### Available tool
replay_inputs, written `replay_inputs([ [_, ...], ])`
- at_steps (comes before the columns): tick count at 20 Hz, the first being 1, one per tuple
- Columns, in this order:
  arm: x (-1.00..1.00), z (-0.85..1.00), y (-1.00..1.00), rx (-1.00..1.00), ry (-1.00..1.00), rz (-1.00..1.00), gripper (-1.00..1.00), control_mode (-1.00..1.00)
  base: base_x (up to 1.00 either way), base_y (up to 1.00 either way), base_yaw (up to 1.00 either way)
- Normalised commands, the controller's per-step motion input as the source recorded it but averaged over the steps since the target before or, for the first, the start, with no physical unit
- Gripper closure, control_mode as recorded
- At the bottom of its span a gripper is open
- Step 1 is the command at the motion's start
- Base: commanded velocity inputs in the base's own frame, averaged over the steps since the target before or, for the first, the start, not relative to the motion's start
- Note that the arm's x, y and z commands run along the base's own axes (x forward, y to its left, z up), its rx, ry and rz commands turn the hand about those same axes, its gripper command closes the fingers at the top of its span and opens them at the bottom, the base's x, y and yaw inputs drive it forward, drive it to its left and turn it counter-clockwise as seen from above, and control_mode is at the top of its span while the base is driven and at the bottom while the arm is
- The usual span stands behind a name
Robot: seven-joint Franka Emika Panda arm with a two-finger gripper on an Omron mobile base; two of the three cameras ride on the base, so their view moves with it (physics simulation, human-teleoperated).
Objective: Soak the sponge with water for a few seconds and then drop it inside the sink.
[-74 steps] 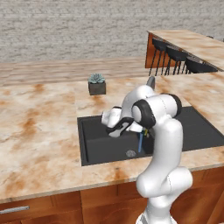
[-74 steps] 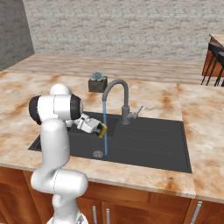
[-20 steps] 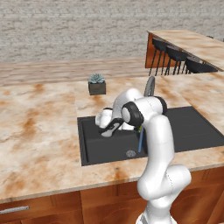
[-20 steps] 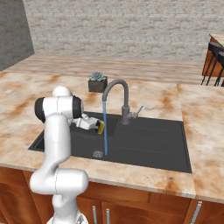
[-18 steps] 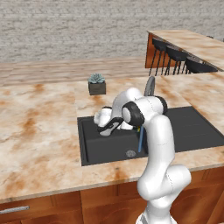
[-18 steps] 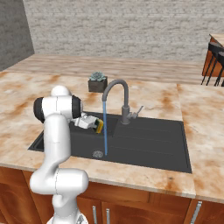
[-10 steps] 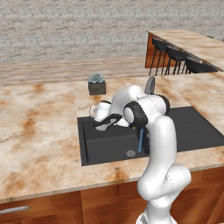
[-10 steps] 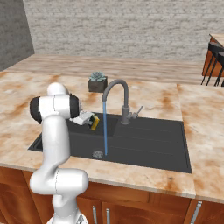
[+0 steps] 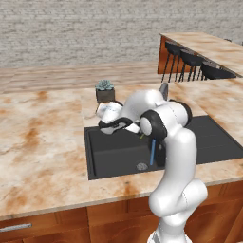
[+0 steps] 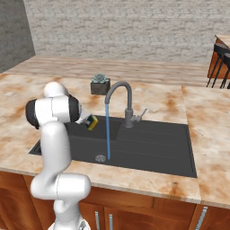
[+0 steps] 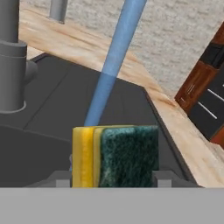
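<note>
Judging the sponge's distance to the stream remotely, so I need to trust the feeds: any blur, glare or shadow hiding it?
Hand view: the green-and-yellow sponge is soft-edged but evenly lit; the light-blue water stream shows past it, no glare. Right base view: sponge small, unshadowed, left of the stream. Left base view: the arm blocks it, and the black sink reads flat.

The small rectangular sponge [image 11: 114,156], a yellow body with a dark green scouring layer on one face, sits clamped between the fingertips of the two-finger gripper [image 11: 114,178], standing on edge above the basin. The thin straight light-blue stream of water [image 10: 108,130] falls just beyond the gripper, beside the sponge; whether it touches the sponge cannot be told. The large black rectangular recessed sink [image 10: 152,148] lies below the gripper, its round grey metal drain [image 10: 100,158] just left of the stream's foot.
</note>
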Motion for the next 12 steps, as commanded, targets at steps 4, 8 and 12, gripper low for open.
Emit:
replay_inputs([
  [4, -0.26, 0.36, 0.03, 0.22, 0.0, 0.06, 1.0, -1.0, 0.0, 0.0, 0.0],
  [8, -0.19, 0.42, 0.01, 0.18, 0.0, 0.09, 1.0, -1.0, 0.0, 0.0, 0.0],
  [12, -0.07, 0.45, 0.12, 0.12, 0.0, 0.13, 1.0, -1.0, 0.0, 0.0, 0.0],
])
